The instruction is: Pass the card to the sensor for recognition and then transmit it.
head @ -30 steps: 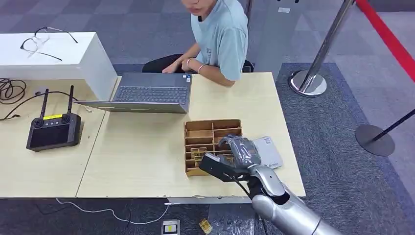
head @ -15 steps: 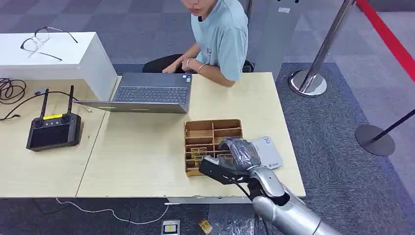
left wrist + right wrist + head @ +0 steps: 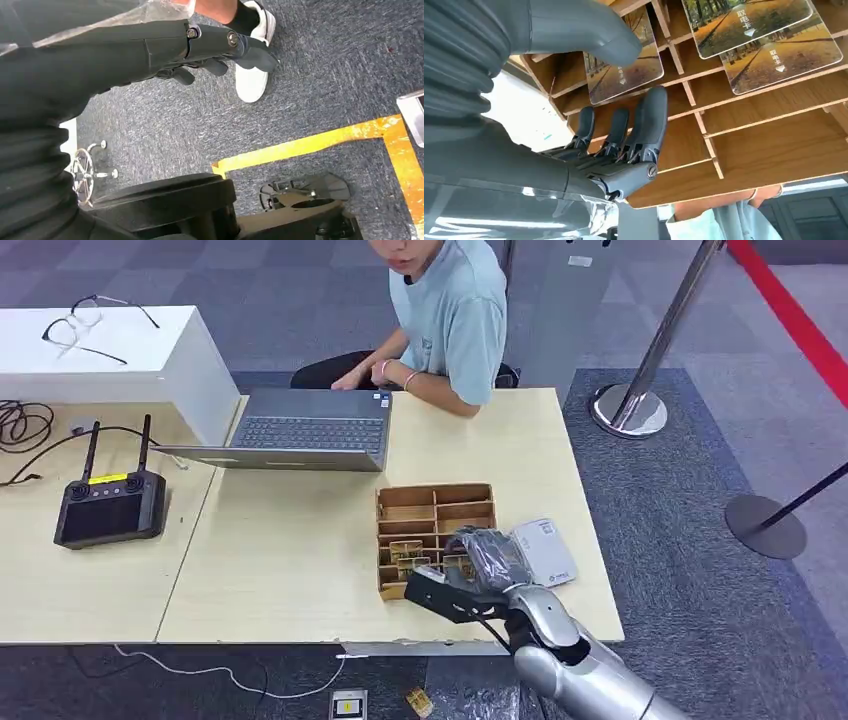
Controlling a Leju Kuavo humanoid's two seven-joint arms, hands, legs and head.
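Wooden tray [image 3: 436, 502] near table's [image 3: 290, 550] front right corner; sensor [image 3: 545, 550] just beside it toward right edge. Laptop [image 3: 310, 430] at back edge, behind tray. Cards [image 3: 744, 30] in tray compartments.

My right arm [image 3: 575, 670] comes in from the lower right of the head view, silver forearm angled up and to the left, with the wrist bent so the right hand [image 3: 485, 558] sits just below the middle of the frame. In the right wrist view I see its thumb [image 3: 589, 30] stretched across the upper left and the darker fingers [image 3: 646, 125] extended side by side near the centre, apart from the thumb, with nothing between them. My left hand [image 3: 200, 47] hangs low, fingers extended across the top of the left wrist view, holding nothing.
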